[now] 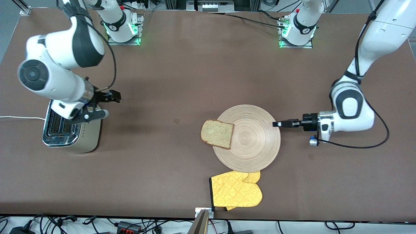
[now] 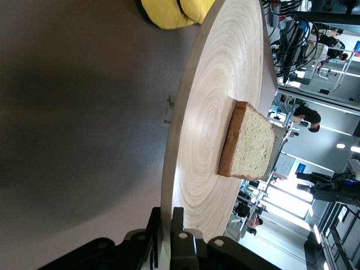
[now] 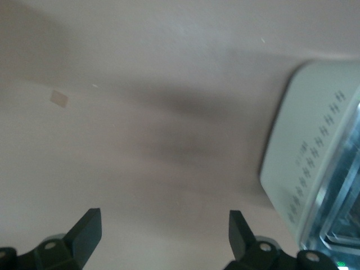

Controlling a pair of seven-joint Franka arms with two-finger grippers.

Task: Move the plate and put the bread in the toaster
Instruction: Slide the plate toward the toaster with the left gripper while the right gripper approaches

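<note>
You have the plate held up well above the desk, toward the left arm's end from the middle, with the bread resting on its rim on the side toward the right arm's end, one part of the slice hanging out past the edge. A yellow oven mitt lies nearer to the front camera than the plate, its tip just hidden by the plate's rim. Your left pincer reaches in well above the desk at the plate's edge on the side toward the left arm's end; in the left wrist view its fingers are narrow and closed on the plate's rim, with the bread lying farther along the wood. The toaster stands well apart from the plate, at the right arm's end of the desk, its two slots facing up and a white cord running off toward the desk edge. Your right pincer hangs beside the toaster's top, over the desk, and the right wrist view shows its fingers spread wide with nothing between them.
</note>
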